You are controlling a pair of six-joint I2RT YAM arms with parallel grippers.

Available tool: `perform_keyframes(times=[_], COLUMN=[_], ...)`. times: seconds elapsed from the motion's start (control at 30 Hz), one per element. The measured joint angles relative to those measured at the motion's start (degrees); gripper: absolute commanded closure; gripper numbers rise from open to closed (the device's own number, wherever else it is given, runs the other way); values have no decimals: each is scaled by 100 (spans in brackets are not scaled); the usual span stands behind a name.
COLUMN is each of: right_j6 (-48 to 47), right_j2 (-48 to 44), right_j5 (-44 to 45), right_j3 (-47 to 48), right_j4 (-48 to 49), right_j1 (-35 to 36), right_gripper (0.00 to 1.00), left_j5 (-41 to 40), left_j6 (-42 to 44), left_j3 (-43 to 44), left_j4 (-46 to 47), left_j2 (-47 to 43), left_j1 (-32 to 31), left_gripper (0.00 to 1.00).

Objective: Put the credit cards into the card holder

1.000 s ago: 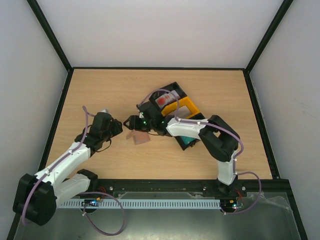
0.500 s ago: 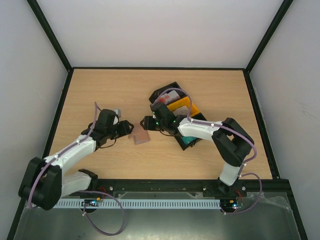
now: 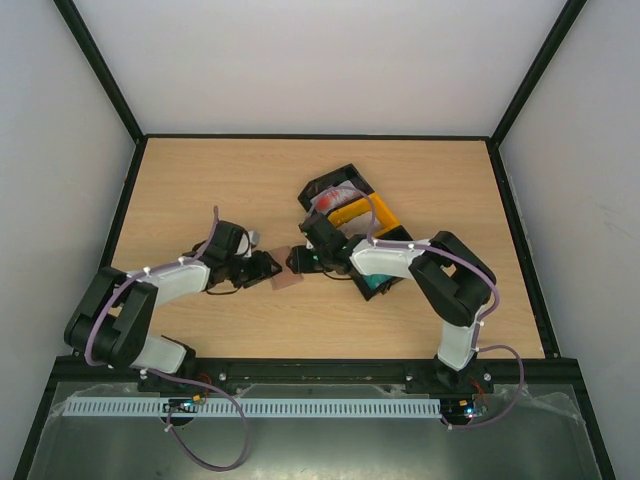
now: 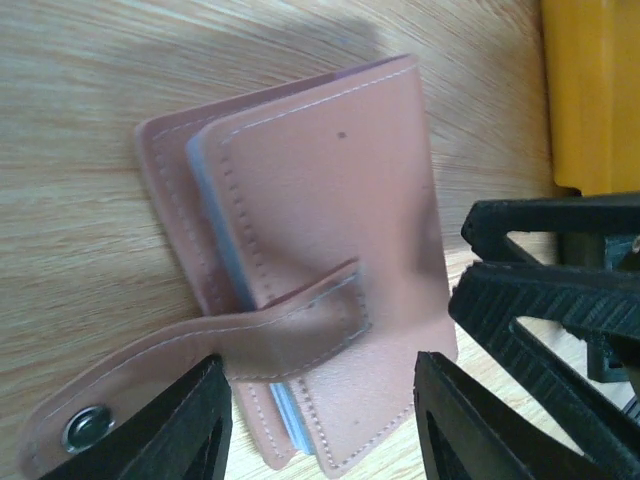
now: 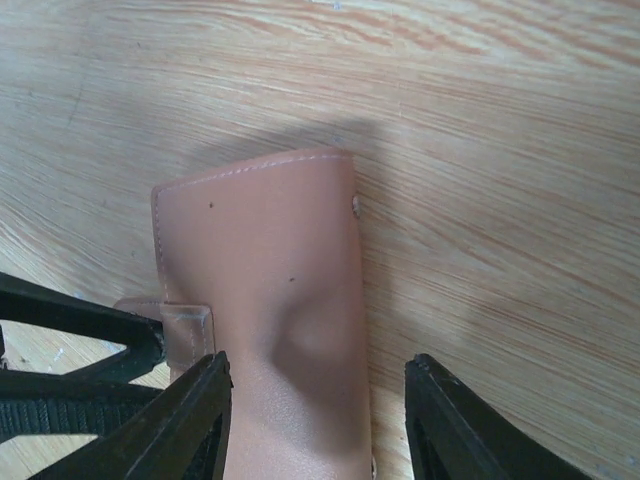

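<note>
The brown card holder (image 3: pixel 284 276) lies folded on the table between my two grippers. The left gripper (image 3: pixel 268 268) reaches it from the left, the right gripper (image 3: pixel 299 260) from the right. In the left wrist view the card holder (image 4: pixel 330 210) shows blue-grey pocket edges and a loose strap with a snap (image 4: pixel 85 428). The left gripper (image 4: pixel 325 425) stands open astride its near end. In the right wrist view the right gripper (image 5: pixel 315 420) is open over the card holder (image 5: pixel 265 260). A red-and-white credit card (image 3: pixel 338 197) lies in the black tray (image 3: pixel 322 186), and a teal card (image 3: pixel 376 284) sits under the right arm.
An orange tray (image 3: pixel 362 213) lies against the black tray, just behind the right arm. The right gripper's ribbed fingers (image 4: pixel 550 300) show at the right of the left wrist view. The left gripper's fingers (image 5: pixel 70 330) show at the lower left of the right wrist view.
The left gripper has swung right up to the card holder. The right gripper has shifted right and slightly toward the near edge, over the holder's other end.
</note>
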Motion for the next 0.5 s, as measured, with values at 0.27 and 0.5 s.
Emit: perform_keyframes(times=[0.27,0.5], right_j6=[2,48], right_j2=[17,20], right_j5=[-142,-369], right_j3=[-186,-291], right_j4=[50,232], right_j1=[0,-37], right_gripper=[54,53], left_j5=[-549,-981], left_j6=[33,149], left_j3=[-9,70], left_j4=[-186,-236], left_j2=[90,173], left_j1=[-4,-33], left_gripper=[64,64])
